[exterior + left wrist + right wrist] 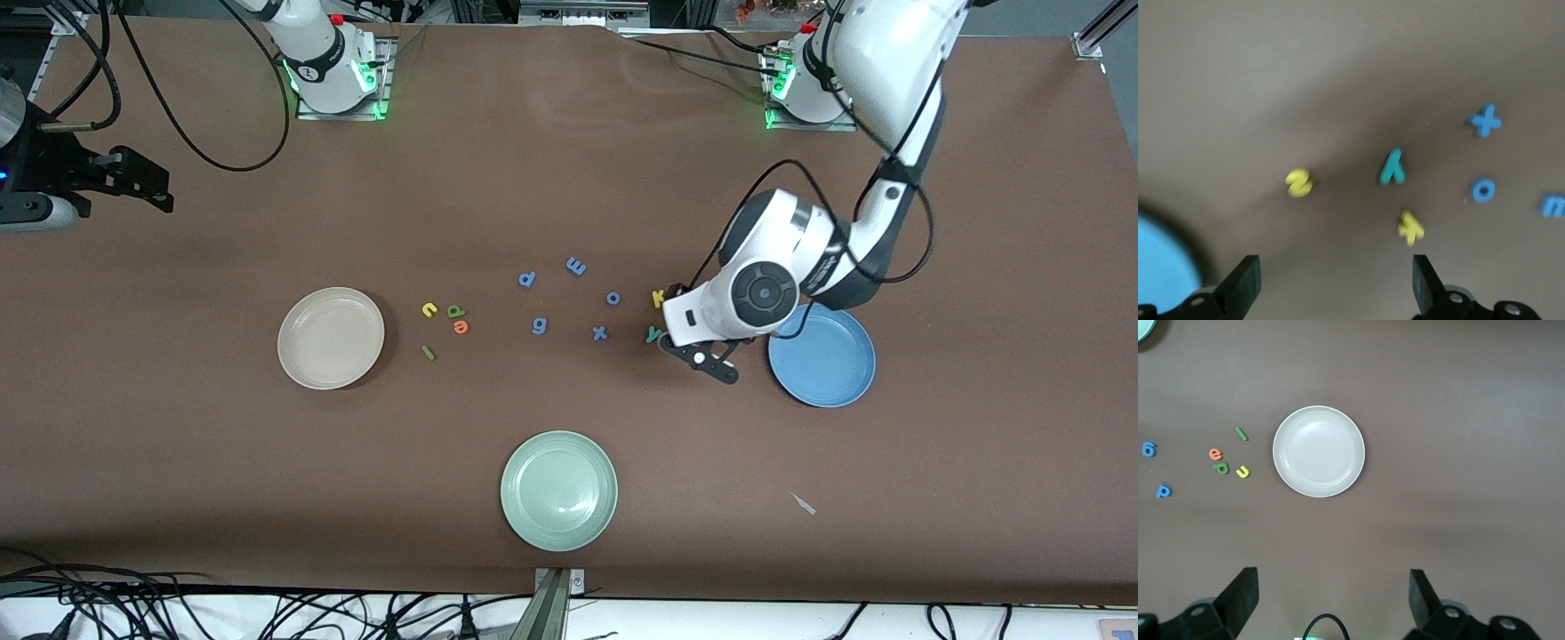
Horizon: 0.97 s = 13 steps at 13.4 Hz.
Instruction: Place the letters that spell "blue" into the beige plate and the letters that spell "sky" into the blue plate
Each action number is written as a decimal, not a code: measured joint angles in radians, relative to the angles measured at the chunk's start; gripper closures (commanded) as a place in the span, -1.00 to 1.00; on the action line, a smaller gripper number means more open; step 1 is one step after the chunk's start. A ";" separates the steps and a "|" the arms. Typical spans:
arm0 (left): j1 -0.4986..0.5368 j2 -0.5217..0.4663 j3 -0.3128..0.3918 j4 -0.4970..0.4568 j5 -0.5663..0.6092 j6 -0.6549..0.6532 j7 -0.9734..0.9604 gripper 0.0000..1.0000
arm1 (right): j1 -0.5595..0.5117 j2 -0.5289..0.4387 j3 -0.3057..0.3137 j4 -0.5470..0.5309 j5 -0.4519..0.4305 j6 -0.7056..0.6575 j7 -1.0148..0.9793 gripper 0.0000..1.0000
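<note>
Hovering released, the left tool point(1331, 283) has the yellow s point(1299, 183) at its 11 o'clock; the right tool point(1331, 600) waits, released.

We are looking down on a wide brown table point(551, 160) that is filling nearly the whole front view, its surface matte and evenly lit. Black cables point(178, 613) are trailing over a white strip along its near edge, and an aluminium frame rail point(1098, 31) is showing at one upper corner.
</note>
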<state>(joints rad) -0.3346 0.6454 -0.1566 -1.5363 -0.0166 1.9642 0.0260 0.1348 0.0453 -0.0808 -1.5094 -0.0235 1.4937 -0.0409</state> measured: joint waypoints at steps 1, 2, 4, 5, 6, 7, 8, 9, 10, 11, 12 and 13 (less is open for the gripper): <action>-0.015 0.025 0.000 -0.007 0.000 0.052 -0.001 -1.00 | 0.000 0.000 -0.002 0.000 0.000 0.000 0.000 -1.00; -0.028 0.044 -0.001 -0.019 0.000 0.116 -0.001 -1.00 | 0.000 0.000 -0.005 0.000 0.000 0.000 0.000 -1.00; -0.045 0.068 0.000 -0.063 0.000 0.241 -0.002 -1.00 | -0.001 0.001 -0.008 0.000 0.000 0.000 0.000 -1.00; -0.049 0.073 0.000 -0.084 0.000 0.273 -0.002 -1.00 | -0.001 0.001 -0.009 0.000 0.000 0.000 0.000 -1.00; -0.052 0.077 0.000 -0.098 0.000 0.286 -0.002 -1.00 | -0.001 0.001 -0.009 0.000 0.000 0.000 0.000 -1.00; -0.053 0.082 0.000 -0.107 0.000 0.299 -0.002 -1.00 | -0.001 0.001 -0.009 0.000 0.000 0.000 0.000 -1.00; -0.057 0.089 0.000 -0.112 0.000 0.316 -0.003 -0.99 | -0.001 0.001 -0.009 0.000 0.000 0.000 0.000 -1.00; -0.065 0.097 0.000 -0.115 0.000 0.332 -0.009 -0.91 | -0.001 0.001 -0.009 0.000 0.000 0.000 0.000 -1.00; -0.076 0.107 0.000 -0.115 0.000 0.341 -0.022 -0.73 | -0.001 0.001 -0.008 0.000 0.000 0.000 0.000 -1.00; -0.087 0.114 0.000 -0.115 0.000 0.348 -0.030 -0.48 | -0.001 0.001 -0.008 0.000 0.000 0.000 0.000 -1.00; -0.093 0.115 0.002 -0.115 0.000 0.351 -0.035 -0.17 | -0.001 0.001 -0.008 0.000 0.000 0.000 0.000 -1.00; -0.096 0.115 0.003 -0.115 0.004 0.352 -0.036 0.13 | 0.000 0.001 -0.008 0.000 0.000 0.000 0.000 -1.00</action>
<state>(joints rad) -0.4307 0.7601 -0.1537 -1.6513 -0.0130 2.3158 -0.0102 0.1345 0.0464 -0.0893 -1.5095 -0.0234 1.4936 -0.0405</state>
